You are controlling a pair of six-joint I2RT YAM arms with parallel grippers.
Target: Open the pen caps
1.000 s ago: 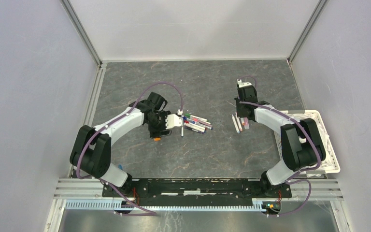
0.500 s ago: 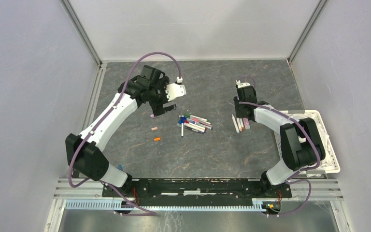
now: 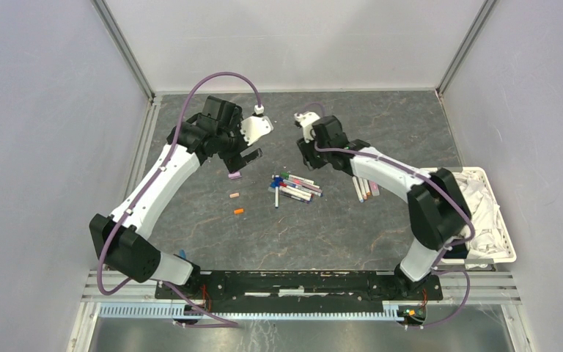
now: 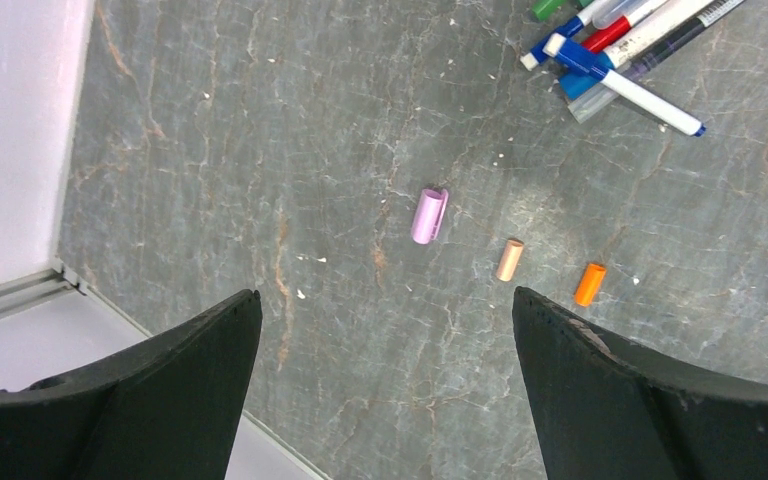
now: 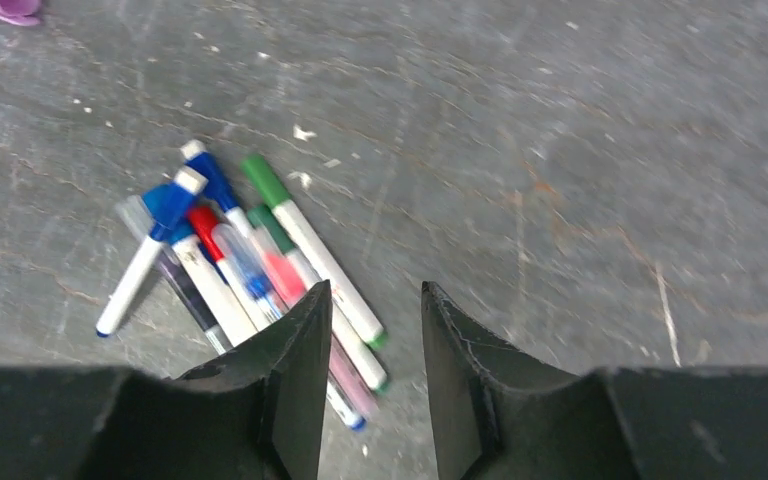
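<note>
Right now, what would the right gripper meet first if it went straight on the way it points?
Probably the pile of white-barrelled marker pens: the right gripper, jaws part open, points down at its green-tipped end. Depth is unclear, so it could land on the bare grey table just beside them.

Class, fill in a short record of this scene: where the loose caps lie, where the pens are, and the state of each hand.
Loose caps: purple cap, peach cap, orange cap, apart on the table
Pen pile: pen pile, mid-table, overlapping
Separate pens: separate pens, towards the right arm's side
Left hand: left hand wide open, empty, above the caps
Right hand: right hand partly open, empty, above the pile
</note>
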